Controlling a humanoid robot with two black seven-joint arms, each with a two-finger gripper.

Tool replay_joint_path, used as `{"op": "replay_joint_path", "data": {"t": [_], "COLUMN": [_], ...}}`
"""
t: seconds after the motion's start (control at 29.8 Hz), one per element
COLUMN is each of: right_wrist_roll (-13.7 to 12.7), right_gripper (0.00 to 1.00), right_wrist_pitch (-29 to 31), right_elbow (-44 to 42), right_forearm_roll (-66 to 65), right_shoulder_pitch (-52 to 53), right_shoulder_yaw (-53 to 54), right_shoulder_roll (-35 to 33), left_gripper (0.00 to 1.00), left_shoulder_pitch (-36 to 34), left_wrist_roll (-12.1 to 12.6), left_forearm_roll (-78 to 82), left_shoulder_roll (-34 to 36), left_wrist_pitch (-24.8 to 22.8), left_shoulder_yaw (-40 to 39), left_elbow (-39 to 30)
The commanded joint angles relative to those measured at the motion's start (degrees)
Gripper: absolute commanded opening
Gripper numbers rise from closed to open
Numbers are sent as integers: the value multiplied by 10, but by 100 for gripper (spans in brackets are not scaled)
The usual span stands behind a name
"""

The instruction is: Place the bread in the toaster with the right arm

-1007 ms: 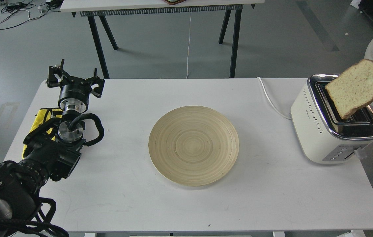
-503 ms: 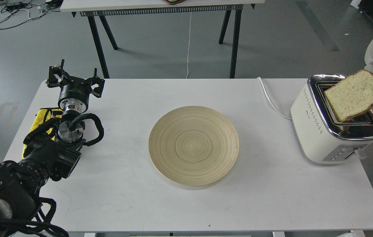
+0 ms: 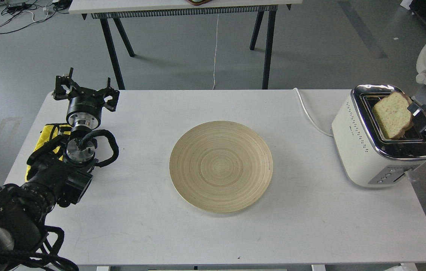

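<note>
Bread part-way into the toaster

The right gripper (image 3: pixel 413 111) pinches the bread (image 3: pixel 391 114), tilted, its lower edge apparently in 1 slot of the toaster (image 3: pixel 367 150); the left gripper (image 3: pixel 85 92) is held spread wide above the table (image 3: pixel 141 233).

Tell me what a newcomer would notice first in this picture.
First the bread, partly sunk in a slot of the toaster at the table's right edge, with the right gripper at its crust. Then the round wooden plate mid-table, bare, and the left gripper open at far left.
</note>
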Motion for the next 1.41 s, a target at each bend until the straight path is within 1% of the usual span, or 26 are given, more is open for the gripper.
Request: {"op": "replay_joint_path", "data": {"t": [0.0,0.07,0.13,0.2,0.27,0.3,0.4,0.47,0.5,0.64,0.74,0.84,0.94,1.07,1.38], "right_wrist_roll": [-8,-8,-7,-1,1,6,9,12,18,45,59,63,63,62,64], "right_gripper": [99,99,99,99,99,99,99,99,99,99,99,99,99,99,99], "right_wrist_pitch": [0,0,0,0,0,7,57,97,124,257,361,463,530,545,540], "right_elbow": [39,70,106,136,143,139,108,84,64,-31,-97,-178,-249,-270,-267], "right_forearm_roll": [2,32,108,186,248,272,313,327,338,391,433,486,514,515,514], "right_shoulder_pitch": [2,1,3,3,2,1,2,-1,-1,-1,-7,-10,-8,-10,-17], "right_shoulder_yaw": [45,78,110,139,162,173,194,204,212,236,275,302,324,332,329], "right_shoulder_roll": [-15,-14,-5,18,66,103,203,258,286,375,405,432,465,472,473], "left_gripper": [100,100,100,100,100,100,100,100,100,100,100,100,100,100,100], "left_shoulder_pitch": [0,0,0,0,0,0,0,0,0,0,0,0,0,0,0], "left_wrist_roll": [0,0,0,0,0,0,0,0,0,0,0,0,1,0,0], "left_forearm_roll": [0,-1,0,0,-1,0,-1,0,0,-1,0,0,0,0,0], "left_shoulder_roll": [0,0,0,0,0,0,0,0,0,0,0,0,0,0,0], "left_wrist_pitch": [0,0,0,0,0,0,0,0,0,0,0,0,0,0,0], "left_shoulder_yaw": [0,0,0,0,1,0,0,0,0,0,0,0,1,0,0], "left_elbow": [0,0,0,0,0,0,0,0,0,0,0,0,0,0,0]}}
